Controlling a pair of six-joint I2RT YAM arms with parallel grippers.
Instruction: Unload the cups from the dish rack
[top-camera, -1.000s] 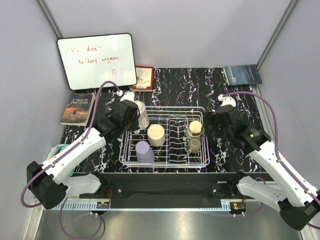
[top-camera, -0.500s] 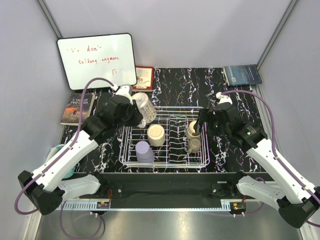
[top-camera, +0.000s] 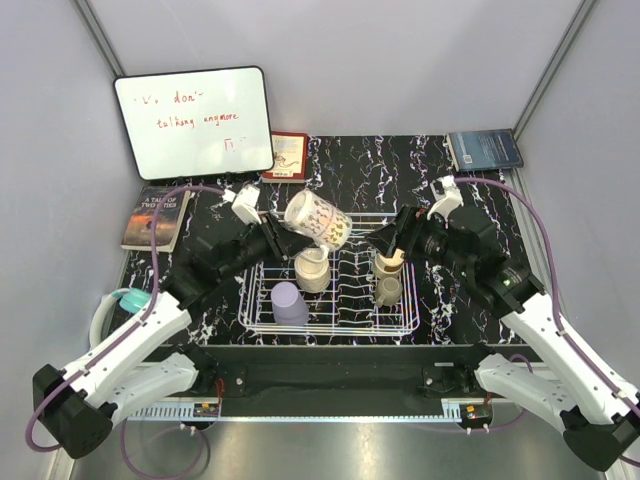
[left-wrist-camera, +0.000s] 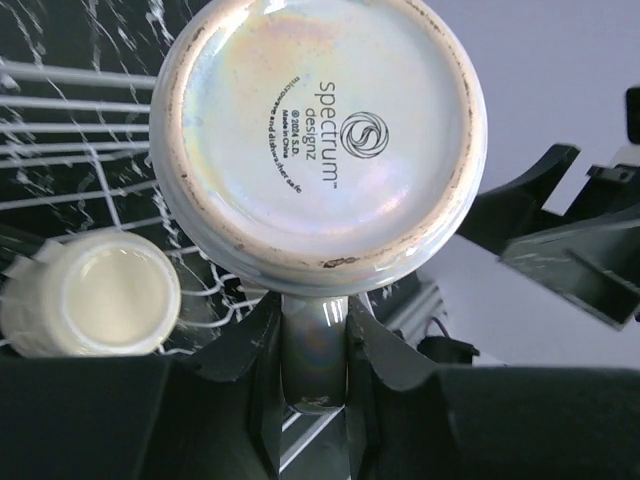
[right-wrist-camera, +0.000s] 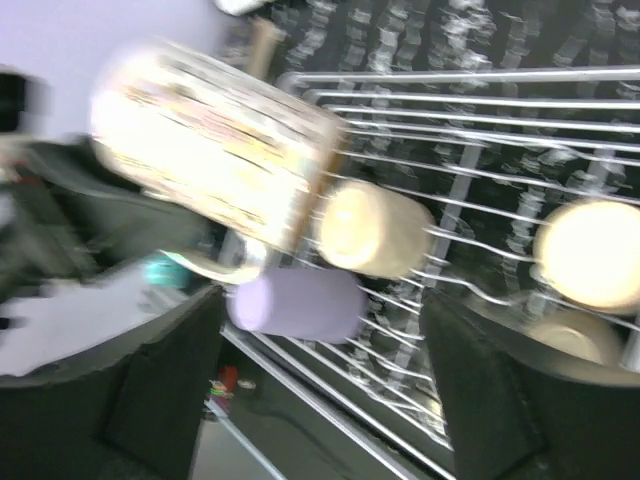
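Pinching the mug (top-camera: 318, 220) only by its handle, the left gripper (left-wrist-camera: 315, 335) risked it swinging into the wide-open, empty right gripper (top-camera: 392, 240) nearby.

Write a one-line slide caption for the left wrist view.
Left end effector holds an iridescent mug by its handle, stamped base facing the camera.

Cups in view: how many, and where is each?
5. In the dish rack: cream cup, lavender cup, tan cup, olive-grey cup. The patterned mug hangs above the rack, handle clamped in the left gripper. None seems hidden.
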